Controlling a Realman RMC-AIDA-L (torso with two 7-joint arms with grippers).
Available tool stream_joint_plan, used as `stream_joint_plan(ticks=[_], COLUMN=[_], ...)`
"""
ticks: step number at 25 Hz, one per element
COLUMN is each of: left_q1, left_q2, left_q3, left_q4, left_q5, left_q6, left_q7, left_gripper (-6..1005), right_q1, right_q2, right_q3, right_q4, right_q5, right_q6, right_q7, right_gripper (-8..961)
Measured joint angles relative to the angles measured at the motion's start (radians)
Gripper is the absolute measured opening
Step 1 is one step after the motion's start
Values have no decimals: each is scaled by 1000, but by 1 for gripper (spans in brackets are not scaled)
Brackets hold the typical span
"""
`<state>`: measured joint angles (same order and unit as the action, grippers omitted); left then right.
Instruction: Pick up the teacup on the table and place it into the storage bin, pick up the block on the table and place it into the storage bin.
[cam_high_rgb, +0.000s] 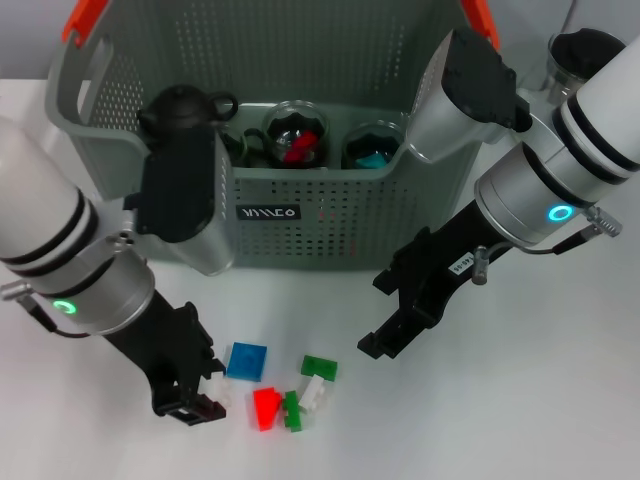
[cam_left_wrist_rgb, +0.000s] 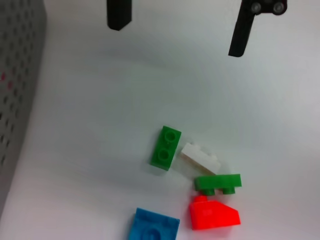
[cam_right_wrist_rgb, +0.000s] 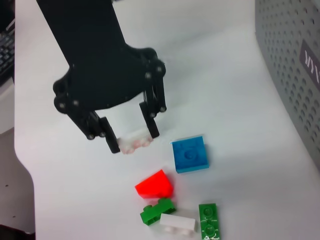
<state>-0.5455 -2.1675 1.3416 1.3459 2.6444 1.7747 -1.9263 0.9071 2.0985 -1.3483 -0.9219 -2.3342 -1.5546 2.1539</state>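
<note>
1. Since glass teacups already sit inside the storage bin (cam_high_rgb: 330, 225), I judge the teacup part done and the block part in hand.
2. My left hand (cam_high_rgb: 200, 395) is low over the table (cam_high_rgb: 560, 400), well in front of the bin. In the right wrist view its fingers (cam_right_wrist_rgb: 150, 120) are clenched on a small white block (cam_right_wrist_rgb: 135, 141), which is at or barely above the surface.
3. Just to the right of that hand lie the loose pieces: a blue plate (cam_high_rgb: 247, 360), a red wedge (cam_high_rgb: 265, 408), a green brick (cam_high_rgb: 292, 410) beside it, another white brick (cam_high_rgb: 314, 393), and a flat green brick (cam_high_rgb: 319, 367) farthest from the hand.
4. My right hand (cam_high_rgb: 385, 315) hovers farther right, beyond the pile. Its fingers are spread and hold nothing.
5. The next move, as I read it, is to lift the white block straight up clear of its neighbours, carry it back over the bin's front wall, and release it inside. The wall is tall, so I need height first.
6. I would keep the right arm off the carry path.
</note>
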Motion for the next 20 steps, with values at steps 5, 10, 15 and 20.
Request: stream_joint_plan(ticks=[5, 10, 15, 20], left_q1=[8, 10, 3, -2], left_q2=[-2, -3, -2, -1], left_q3=[-24, -48, -87, -95], left_q4=[31, 73, 96, 100], left_q5=[-2, -18, -36, -37], left_q6=[31, 73, 106, 109], left_q7=[0, -5, -7, -8], left_gripper=[424, 425, 426, 427], right_q1=[0, -2, -5, -5], right_q2=[0, 0, 0, 0], right_q3=[0, 0, 0, 0], right_q4=[0, 0, 0, 0], right_q5=[1, 2, 3, 2], right_q6=[-5, -6, -6, -6], right_q7=[2, 4, 3, 2], right_gripper=[945, 945, 945, 945])
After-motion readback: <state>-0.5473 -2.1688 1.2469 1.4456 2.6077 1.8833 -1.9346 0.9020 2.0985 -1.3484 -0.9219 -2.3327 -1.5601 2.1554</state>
